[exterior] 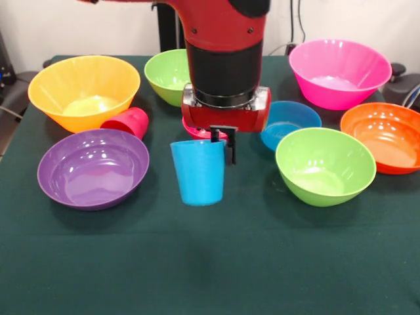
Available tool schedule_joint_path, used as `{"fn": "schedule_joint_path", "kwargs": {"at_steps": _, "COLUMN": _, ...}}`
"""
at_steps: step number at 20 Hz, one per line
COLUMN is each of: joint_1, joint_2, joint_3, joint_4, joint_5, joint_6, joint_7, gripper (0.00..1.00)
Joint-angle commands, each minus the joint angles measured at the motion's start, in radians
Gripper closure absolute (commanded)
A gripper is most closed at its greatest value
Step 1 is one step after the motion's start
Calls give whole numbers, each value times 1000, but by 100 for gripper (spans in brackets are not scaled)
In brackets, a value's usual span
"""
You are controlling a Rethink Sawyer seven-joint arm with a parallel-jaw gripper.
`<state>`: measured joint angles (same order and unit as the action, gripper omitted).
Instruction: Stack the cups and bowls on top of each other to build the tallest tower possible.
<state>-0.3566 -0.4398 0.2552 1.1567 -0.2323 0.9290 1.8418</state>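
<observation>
The sky-blue cup (197, 172) hangs from my gripper, mouth up and slightly tilted, above the table's middle. My gripper (223, 143) comes down from above and straddles the cup's right rim, one finger inside and one outside, shut on it. The red cup (128, 123) lies on its side between the yellow-orange bowl (84, 92) and the purple bowl (92, 167). The small red bowl (194, 130) is mostly hidden behind the gripper. The small blue bowl (289, 121) sits right of it. No tower stands.
Lime green bowls sit at the back (167, 75) and at the front right (325, 164). The pink bowl (340, 72) is at the back right, the orange bowl (387, 134) at the right edge. The dark green tablecloth (210, 262) covers the table.
</observation>
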Motion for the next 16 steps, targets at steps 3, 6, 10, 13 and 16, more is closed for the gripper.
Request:
{"fn": "schedule_joint_path", "kwargs": {"at_steps": 3, "joint_1": 55, "joint_2": 141, "joint_3": -15, "joint_4": -158, "joint_5": -26, "joint_6": 241, "joint_7": 32, "gripper": 100}}
{"fn": "schedule_joint_path", "kwargs": {"at_steps": 6, "joint_1": 58, "joint_2": 148, "joint_3": -14, "joint_4": -160, "joint_5": -30, "joint_6": 262, "joint_7": 23, "gripper": 100}}
{"fn": "schedule_joint_path", "kwargs": {"at_steps": 10, "joint_1": 68, "joint_2": 176, "joint_3": -24, "joint_4": -191, "joint_5": -46, "joint_6": 295, "joint_7": 8, "gripper": 100}}
{"fn": "schedule_joint_path", "kwargs": {"at_steps": 13, "joint_1": 69, "joint_2": 209, "joint_3": -23, "joint_4": -219, "joint_5": -48, "joint_6": 265, "joint_7": 1, "gripper": 100}}
{"fn": "schedule_joint_path", "kwargs": {"at_steps": 16, "joint_1": 73, "joint_2": 255, "joint_3": -24, "joint_4": -297, "joint_5": -76, "joint_6": 239, "joint_7": -33, "gripper": 100}}
